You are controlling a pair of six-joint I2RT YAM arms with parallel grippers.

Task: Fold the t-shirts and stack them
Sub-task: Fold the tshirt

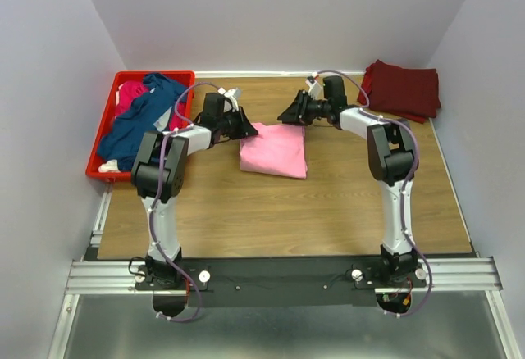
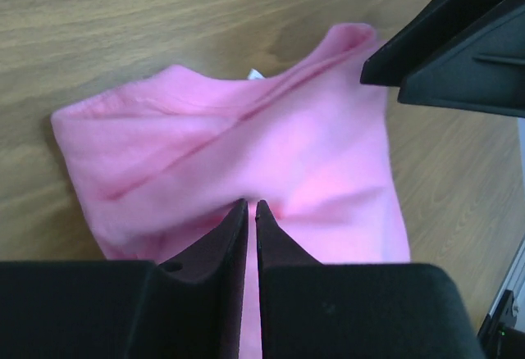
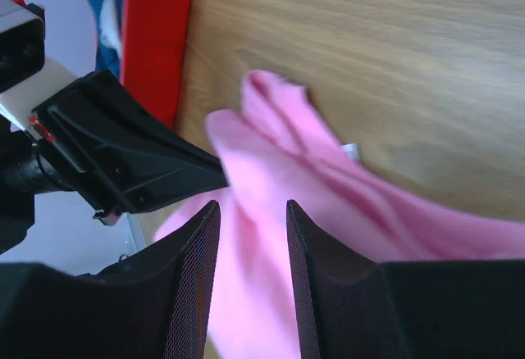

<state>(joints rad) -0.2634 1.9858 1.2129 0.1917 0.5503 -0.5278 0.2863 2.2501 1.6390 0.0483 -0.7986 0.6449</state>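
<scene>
Left end effector [image 2: 251, 210] hangs over the pink t-shirt [image 2: 271, 142].

On my feeds the light pink t-shirt [image 1: 275, 150] is one plain, even colour with no print, only a small white tag [image 2: 255, 73]. The maroon t-shirt [image 1: 402, 88] is a dark, solid red. The crate [image 1: 97, 161] is bright red, and against it I see the navy blue t-shirt [image 1: 143, 121] and the magenta t-shirt [image 1: 130, 95], both unpatterned. The table [image 1: 328, 211] is light brown with streaky wood grain. The left gripper [image 2: 251, 205] and right gripper [image 3: 253, 207] are matte black. The left arm [image 1: 162, 215] and right arm [image 1: 398, 211] are white and black, with purple cables [image 1: 149, 228]. The walls [image 1: 271, 15] read pale lavender-grey.
</scene>
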